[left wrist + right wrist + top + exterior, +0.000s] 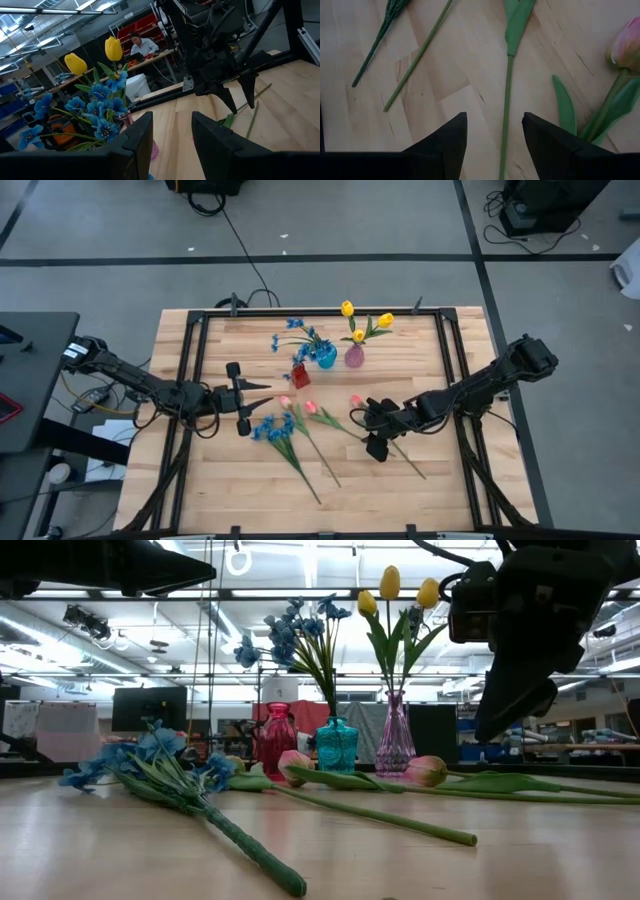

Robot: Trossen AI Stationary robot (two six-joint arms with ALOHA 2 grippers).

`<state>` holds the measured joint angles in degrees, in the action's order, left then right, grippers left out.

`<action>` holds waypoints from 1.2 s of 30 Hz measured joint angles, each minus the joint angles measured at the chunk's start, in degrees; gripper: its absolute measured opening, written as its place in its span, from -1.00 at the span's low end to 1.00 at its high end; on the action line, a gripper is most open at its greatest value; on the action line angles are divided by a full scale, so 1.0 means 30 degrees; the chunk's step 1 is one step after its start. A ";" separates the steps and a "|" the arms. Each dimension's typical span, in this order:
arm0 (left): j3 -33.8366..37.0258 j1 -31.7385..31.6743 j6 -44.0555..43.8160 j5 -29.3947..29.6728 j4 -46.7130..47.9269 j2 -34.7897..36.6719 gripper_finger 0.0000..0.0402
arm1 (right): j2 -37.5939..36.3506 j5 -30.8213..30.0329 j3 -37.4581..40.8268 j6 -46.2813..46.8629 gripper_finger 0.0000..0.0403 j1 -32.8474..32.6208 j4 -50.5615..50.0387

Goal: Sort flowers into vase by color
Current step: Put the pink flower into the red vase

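Flowers [300, 435] on table; right gripper [372, 430] above (open).

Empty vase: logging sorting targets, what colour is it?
Red vase, clearest in the low view.

3 pink tulips [310, 407] lie loose.

Worktop [330, 490]: pale wood planks, smooth and matt, edged by a black metal frame [450, 370]. Three vases, red [277, 739], teal [337, 745] and pink [395, 740]: glossy, translucent, glass-like. Flowers [160, 765]: cloth-like petals, matt stems; the blue bunch's stem looks wrapped and ribbed. Fingers [445, 145]: dark, matt, plastic-looking.
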<state>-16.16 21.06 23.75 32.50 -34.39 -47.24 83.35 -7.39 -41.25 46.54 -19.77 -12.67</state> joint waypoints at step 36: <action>0.0005 -0.0292 0.0957 -0.0002 -0.0780 0.0015 -0.29 | 0.1135 -0.1234 -0.2511 0.0649 -0.10 -0.1466 -0.2128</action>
<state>-16.14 20.18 26.62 32.50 -36.73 -47.20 86.76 -11.09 -48.79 48.49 -24.17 -19.05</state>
